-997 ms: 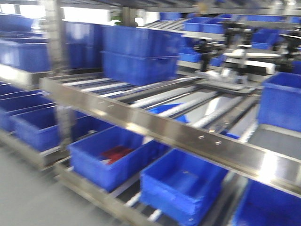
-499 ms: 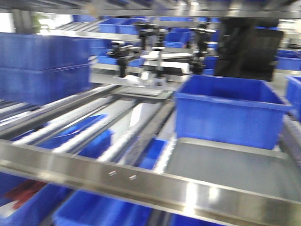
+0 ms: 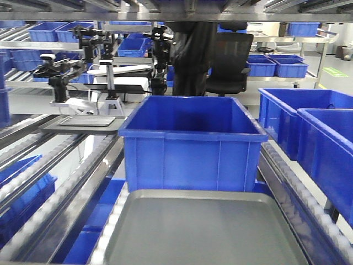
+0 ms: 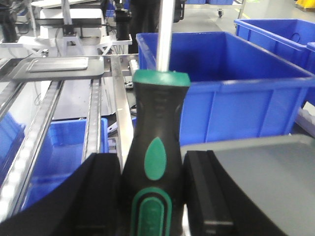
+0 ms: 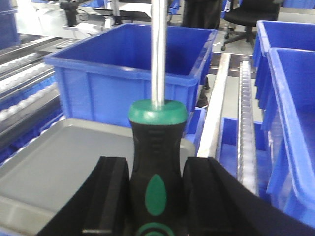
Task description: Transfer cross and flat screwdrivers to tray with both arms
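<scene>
The left pincer (image 4: 152, 196) is pinching the left screwdriver (image 4: 153, 123) by its black and green handle, one dark finger (image 4: 98, 196) pressed on each side. The steel shaft points up and away and runs out of the top of the picture, so I cannot tell whether its tip is cross or flat. In the left wrist view this tool hangs over the metal rail just left of the tray (image 4: 266, 162).

The right pincer (image 5: 155, 196) is pinching the right screwdriver (image 5: 156, 147) in the same way, fingers (image 5: 110, 196) tight on a matching handle. Its shaft also leaves the frame before the tip shows. In the right wrist view the handle stands in front of the tray's far right corner.

The grey tray (image 3: 209, 232) lies flat at the near edge of the bench (image 3: 83, 182), in the middle lane between the roller rails, and nothing lies in it. Both tools are held in the air and neither touches it.

Just behind the tray's far rim stands a deep blue bin (image 3: 190, 138); whether the two touch I cannot tell. More side bins (image 3: 325, 143) sit along the right edge of the bench. A small tray (image 3: 85, 121) rests toward the far left corner. Beyond the far edge stands a black chair (image 3: 231, 55).
</scene>
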Available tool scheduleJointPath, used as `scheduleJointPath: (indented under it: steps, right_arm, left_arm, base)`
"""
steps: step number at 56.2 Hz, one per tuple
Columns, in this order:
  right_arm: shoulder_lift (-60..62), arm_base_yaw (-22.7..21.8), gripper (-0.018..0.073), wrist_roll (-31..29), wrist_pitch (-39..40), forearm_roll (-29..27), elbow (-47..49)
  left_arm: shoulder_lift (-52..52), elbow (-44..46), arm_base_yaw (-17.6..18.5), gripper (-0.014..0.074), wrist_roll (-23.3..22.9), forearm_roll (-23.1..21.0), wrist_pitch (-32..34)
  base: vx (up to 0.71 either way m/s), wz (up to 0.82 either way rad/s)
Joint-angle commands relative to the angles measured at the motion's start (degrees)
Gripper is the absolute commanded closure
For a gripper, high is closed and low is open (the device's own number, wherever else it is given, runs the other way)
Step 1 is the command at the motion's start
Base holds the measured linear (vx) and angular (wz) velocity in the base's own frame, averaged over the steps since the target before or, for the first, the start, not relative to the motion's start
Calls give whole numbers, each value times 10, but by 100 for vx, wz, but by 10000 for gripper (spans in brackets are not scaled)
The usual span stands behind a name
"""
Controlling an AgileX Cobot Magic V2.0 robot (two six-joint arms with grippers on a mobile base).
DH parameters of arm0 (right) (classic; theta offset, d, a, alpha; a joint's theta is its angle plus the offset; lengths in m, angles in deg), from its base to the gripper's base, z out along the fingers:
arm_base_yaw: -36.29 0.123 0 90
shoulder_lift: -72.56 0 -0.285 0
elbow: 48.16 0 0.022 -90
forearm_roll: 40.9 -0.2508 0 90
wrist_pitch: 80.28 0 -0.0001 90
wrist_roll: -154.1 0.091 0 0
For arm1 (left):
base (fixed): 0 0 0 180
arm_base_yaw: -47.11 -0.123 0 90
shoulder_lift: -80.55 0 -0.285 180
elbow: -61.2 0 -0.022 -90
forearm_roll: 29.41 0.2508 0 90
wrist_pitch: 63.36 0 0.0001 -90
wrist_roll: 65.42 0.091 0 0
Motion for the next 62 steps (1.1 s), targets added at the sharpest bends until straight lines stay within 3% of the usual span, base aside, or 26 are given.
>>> scheduleJointPath:
  steps: [1, 62]
  right_arm:
    - [1, -1, 567, -3, 48, -5, 17]
    - [1, -1, 567, -3, 45, -5, 17]
  left_arm:
    - [-5, 17, 3, 599, 0, -4, 55]
    - [-6, 17, 3, 599, 0, -4, 55]
  base:
    - [23, -10]
    - [5, -2]
